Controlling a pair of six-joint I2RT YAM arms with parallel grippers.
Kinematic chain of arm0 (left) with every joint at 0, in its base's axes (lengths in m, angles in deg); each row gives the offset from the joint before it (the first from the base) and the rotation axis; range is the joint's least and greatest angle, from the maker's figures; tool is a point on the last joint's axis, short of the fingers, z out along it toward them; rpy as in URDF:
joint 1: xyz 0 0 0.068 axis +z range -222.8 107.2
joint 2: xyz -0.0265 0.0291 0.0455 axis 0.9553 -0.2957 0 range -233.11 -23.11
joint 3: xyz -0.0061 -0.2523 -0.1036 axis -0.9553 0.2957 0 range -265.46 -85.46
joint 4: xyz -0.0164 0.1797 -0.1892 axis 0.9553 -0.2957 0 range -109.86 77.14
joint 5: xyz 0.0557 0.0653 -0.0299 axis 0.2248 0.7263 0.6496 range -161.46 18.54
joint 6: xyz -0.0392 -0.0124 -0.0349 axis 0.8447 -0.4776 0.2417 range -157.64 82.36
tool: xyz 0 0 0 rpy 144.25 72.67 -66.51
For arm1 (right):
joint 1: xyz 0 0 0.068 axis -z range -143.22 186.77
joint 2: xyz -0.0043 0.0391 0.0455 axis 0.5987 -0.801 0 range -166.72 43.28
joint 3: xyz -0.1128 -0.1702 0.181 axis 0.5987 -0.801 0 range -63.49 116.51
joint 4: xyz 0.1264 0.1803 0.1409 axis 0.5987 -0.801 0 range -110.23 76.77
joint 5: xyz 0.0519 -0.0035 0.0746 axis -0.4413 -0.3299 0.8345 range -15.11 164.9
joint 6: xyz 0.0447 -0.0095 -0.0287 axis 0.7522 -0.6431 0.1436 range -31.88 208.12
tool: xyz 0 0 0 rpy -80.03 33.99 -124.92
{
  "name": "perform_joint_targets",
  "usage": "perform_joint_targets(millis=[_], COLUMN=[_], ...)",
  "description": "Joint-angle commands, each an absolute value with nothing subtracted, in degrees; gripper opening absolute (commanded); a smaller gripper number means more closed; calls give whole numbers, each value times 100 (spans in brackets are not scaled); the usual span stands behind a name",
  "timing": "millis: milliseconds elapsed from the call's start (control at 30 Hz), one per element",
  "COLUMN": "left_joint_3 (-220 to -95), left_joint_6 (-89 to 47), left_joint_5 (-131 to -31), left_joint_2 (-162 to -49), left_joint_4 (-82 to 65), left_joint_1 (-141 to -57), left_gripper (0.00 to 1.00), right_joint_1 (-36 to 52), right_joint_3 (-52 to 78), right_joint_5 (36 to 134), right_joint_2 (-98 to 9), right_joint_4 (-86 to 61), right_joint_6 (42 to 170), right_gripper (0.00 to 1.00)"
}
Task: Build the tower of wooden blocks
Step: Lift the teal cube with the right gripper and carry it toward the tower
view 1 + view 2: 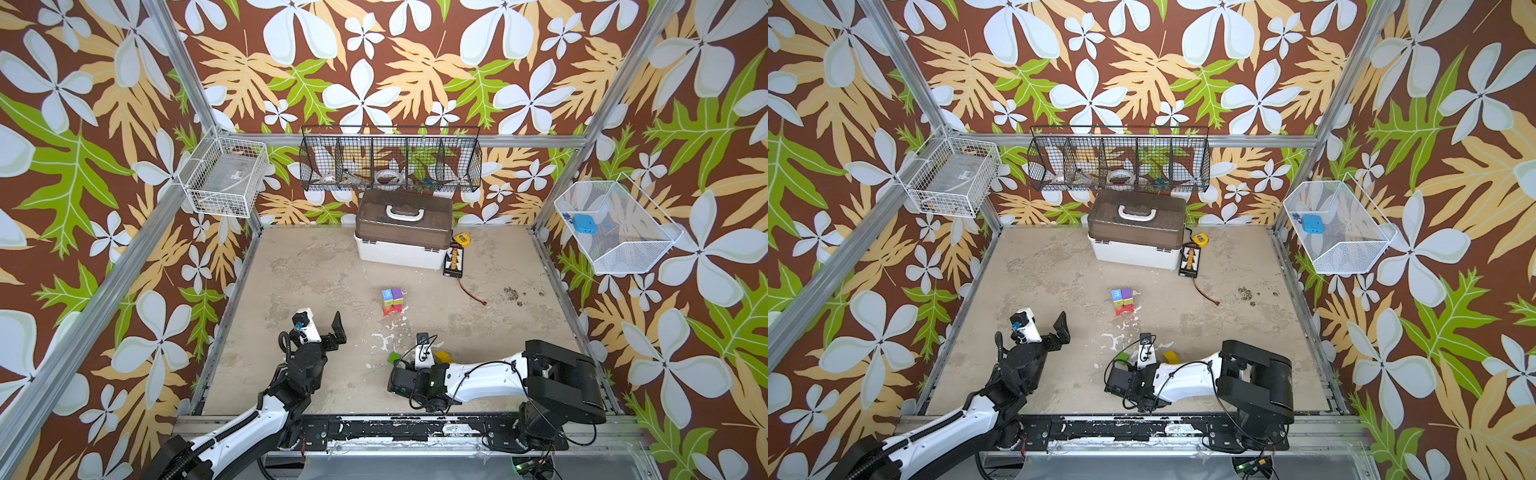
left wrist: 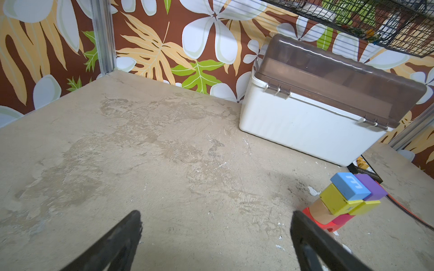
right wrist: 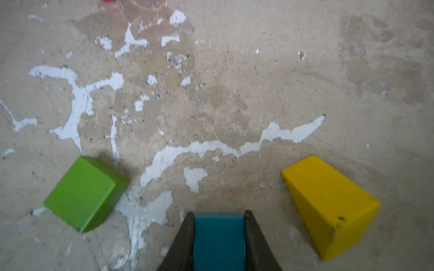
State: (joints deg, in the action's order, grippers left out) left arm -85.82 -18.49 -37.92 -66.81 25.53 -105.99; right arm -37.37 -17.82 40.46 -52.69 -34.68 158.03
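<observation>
At the near edge, right arm (image 1: 486, 374): stretched low over the table (image 1: 316, 266) from its base on the right, forearm running leftward, wrist bent down to the surface.
Right gripper (image 3: 219, 212): jaws clamped against two opposite sides of a teal block (image 3: 219, 241); hidden beneath the wrist in both top views.
Left arm (image 1: 266, 407): rises from the near left corner, wrist lifted, pointing toward the far side.
Left gripper (image 2: 216, 215): jaws spread wide with nothing between them, hovering over bare table left of the tower.
Tower (image 1: 392, 301): mid-table, farther back than both grippers, well apart from the white box (image 1: 403, 249) at the far wall; long axis upright, two blocks wide.
Tower look: red slab (image 2: 325, 225) at the bottom, then tan cylinder (image 2: 320, 211) beside pink piece (image 2: 341, 219), two yellow cubes (image 2: 334, 198) above, blue block (image 2: 350, 187) with a white letter and purple cube (image 2: 371, 187) on top.
Loose blocks: green cube (image 3: 84, 194) left of the gripped block, yellow block (image 3: 328, 206) right of it, both apart from it, flat on the table.
</observation>
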Motion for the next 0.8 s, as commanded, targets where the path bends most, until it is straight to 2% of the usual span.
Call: perform_joint_targets(millis=[0, 167, 400, 600, 767], left_joint_3=[-8564, -8517, -8469, -8345, -8339], left_joint_6=[-2021, -2298, -2631, -2650, -2639], left_joint_5=[-4135, -4982, -6110, -6783, -6684], left_joint_2=[-6673, -6761, -6998, -7135, -7147], left_joint_4=[2806, 3082, 3499, 3893, 3904], left_joint_1=[-10598, -10604, -10603, -10603, -10603], left_gripper=[100, 100, 100, 100, 100], right_joint_1=[-3546, -3099, -2079, -1402, -803], right_joint_3=[-1521, -1108, -842, -358, 293], right_joint_5=[4038, 3755, 4278, 4591, 4983], right_joint_2=[-5006, -4302, -3579, -3614, -4096], right_joint_4=[-3764, -3830, -3471, -3523, -3650], right_joint_6=[15318, 14591, 13493, 12883, 12373], right_gripper=[20, 19, 20, 19, 20])
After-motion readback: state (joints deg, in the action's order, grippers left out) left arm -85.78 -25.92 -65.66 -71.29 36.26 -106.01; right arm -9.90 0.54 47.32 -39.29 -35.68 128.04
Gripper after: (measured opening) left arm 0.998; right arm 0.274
